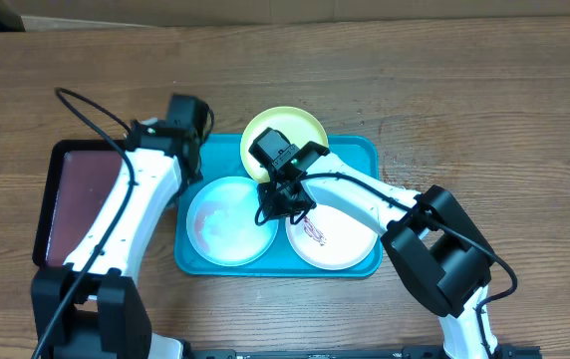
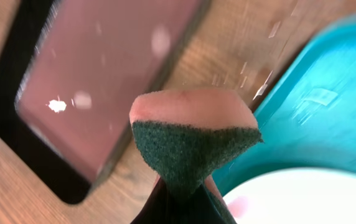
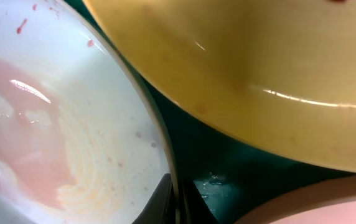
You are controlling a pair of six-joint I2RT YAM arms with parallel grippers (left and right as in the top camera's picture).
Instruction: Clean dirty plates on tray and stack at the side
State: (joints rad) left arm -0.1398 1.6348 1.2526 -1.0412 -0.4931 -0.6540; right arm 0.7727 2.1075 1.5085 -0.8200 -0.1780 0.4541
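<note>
- Closest to left wrist lens: sponge point(image 2: 193, 134), green scouring face under a pinkish top, pinched at its lower end by left jaws; jaws clenched on it, dark fingers point(image 2: 159, 208) only just visible at the bottom edge.
- Behind it in the same view: maroon tray point(image 2: 103, 74) on wooden desk point(image 2: 4, 180) to one side, turquoise tray point(image 2: 327, 112) to the other, pale plate edge at the lower corner.
- Right wrist view: dark fingertips point(image 3: 156, 202) of right jaws at the rim of light-blue plate point(image 3: 72, 124). Cannot tell whether astride the rim or beside it; jaws are shut.
- Seen in that view: pink film and red specks across light-blue plate; lime-green plate point(image 3: 259, 74) looming above, close to the lens; sliver of white plate point(image 3: 327, 208) at the lower corner; dark tray floor between them.
- Seen overhead only: all three plates on turquoise tray, lime-green one overlapping the far rim, light-blue and white side by side at the near side, white one marked with a reddish squiggle.
- Also overhead: right arm point(image 1: 365, 199) reaching in, wrist above the gap between the three plates; left arm point(image 1: 136, 199) ending at the far left corner of turquoise tray, between the two trays.
- Hidden overhead beneath the wrists: sponge and both sets of fingertips.
</note>
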